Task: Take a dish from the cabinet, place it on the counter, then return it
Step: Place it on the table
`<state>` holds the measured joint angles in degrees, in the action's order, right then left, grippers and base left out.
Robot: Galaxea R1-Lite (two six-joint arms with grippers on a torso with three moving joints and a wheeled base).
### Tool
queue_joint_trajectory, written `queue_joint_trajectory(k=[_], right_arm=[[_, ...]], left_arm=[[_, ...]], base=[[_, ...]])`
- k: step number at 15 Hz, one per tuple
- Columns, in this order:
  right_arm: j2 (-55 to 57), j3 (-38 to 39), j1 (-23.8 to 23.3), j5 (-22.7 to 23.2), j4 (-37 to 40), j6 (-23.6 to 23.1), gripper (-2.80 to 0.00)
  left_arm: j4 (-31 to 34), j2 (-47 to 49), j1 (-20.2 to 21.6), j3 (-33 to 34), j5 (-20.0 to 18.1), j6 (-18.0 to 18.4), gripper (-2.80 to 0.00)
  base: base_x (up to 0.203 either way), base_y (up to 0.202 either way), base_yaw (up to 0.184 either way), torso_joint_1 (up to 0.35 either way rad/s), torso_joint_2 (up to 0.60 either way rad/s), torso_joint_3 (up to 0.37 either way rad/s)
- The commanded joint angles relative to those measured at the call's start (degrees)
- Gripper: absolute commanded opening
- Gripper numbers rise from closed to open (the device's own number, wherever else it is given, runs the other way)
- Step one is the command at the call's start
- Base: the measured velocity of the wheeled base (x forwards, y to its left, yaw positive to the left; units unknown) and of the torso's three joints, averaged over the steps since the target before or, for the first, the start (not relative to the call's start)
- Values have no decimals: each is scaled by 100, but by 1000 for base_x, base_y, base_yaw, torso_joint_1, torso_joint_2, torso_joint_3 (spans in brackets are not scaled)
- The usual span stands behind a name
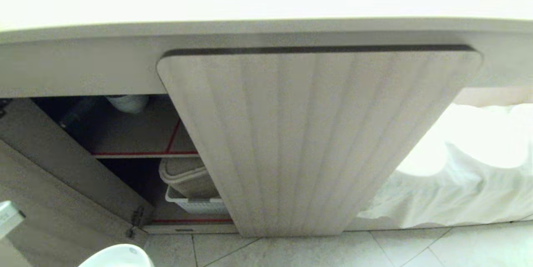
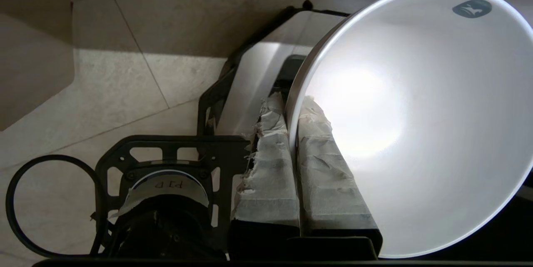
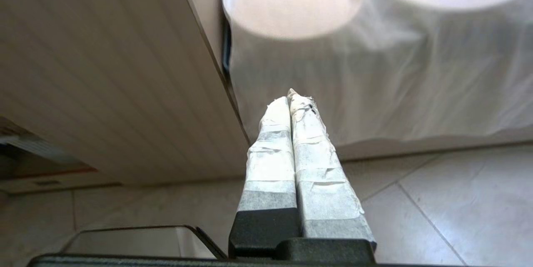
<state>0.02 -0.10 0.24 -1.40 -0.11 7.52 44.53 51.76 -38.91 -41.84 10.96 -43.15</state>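
Tabletop [image 1: 266,0]: pale beige, runs across the far top of the scene.
Cabinet [image 1: 83,67]: below the tabletop, left compartment standing open.
Fluted door [image 1: 316,142]: shut, centre, round-cornered.
Open door [image 1: 62,167]: swung out at near left.
Shelves [image 1: 143,154]: red-edged, dark interior.
Basket [image 1: 195,205]: white, on the lower shelf.
Dish [image 1: 116,257]: white rim at the near left edge.
White cloth [image 1: 458,175]: right of the fluted door.
Floor [image 1: 374,250]: pale tiles.

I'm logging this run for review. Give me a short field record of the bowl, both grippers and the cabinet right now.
bowl: white bowl, rim pinched in left gripper, held off the floor
left gripper: shut on bowl
right gripper: right gripper shut, empty, beside fluted door
cabinet: cabinet left door open, shelf visible
counter: counter above cabinet
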Motion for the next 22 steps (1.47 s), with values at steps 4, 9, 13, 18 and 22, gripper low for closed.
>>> queue_joint_trajectory(k=[4,9,13,18,22], right_arm=[[-2,1,2,0,11,4,-280],[-2,1,2,0,11,4,-280],[-2,1,2,0,11,4,-280],[-2,1,2,0,11,4,-280],[-2,1,2,0,11,4,-280]], left_arm=[[20,9,-1,0,11,-26,-280],[-32,27,-2,-17,11,-26,-280],[-32,27,-2,-17,11,-26,-280],[-94,137,-2,-53,11,-26,-280],[-191,203,-11,-88,3,-26,-280]], base=[[0,0,0,197,-440,-173],[0,0,0,144,-482,-216],[0,0,0,379,-483,-237],[0,0,0,285,-525,-247],[0,0,0,290,-552,-269]])
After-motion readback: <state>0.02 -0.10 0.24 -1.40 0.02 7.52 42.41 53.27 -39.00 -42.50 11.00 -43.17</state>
